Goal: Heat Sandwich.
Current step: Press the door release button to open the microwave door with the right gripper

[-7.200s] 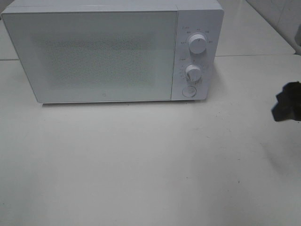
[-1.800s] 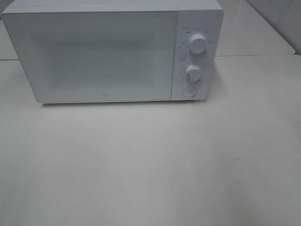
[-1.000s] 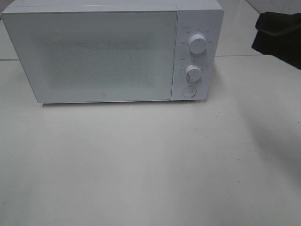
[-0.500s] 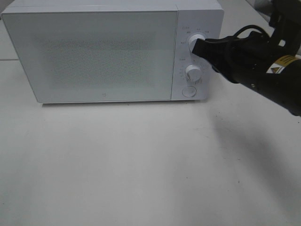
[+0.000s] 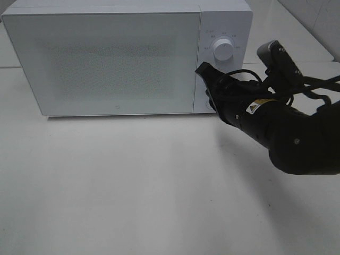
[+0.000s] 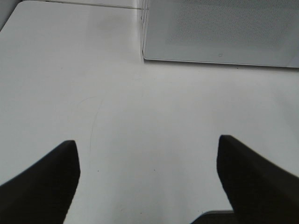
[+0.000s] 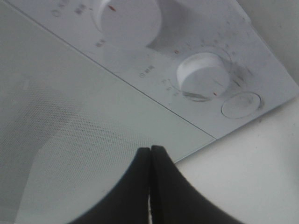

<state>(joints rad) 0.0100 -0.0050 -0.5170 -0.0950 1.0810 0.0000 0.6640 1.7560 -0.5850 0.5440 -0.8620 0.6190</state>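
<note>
Sandwich is showing in no view, so its place cannot be told. Left gripper (image 6: 147, 140) is hovering over the table (image 5: 133, 186), jaws spread wide, near the microwave (image 5: 106, 64). Right gripper (image 7: 150, 150), fingers pressed together, is pointing at the closed door's (image 7: 84, 121) right edge beside the knobs (image 7: 203, 74).

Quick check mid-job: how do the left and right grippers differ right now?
The left gripper is open, jaws wide apart; the right gripper is shut, fingers pressed together. The left gripper hangs over bare table in front of the microwave; the right gripper is up at its front, by the edge of the door nearest the lower knob. Both have black fingers and hold nothing.
</note>
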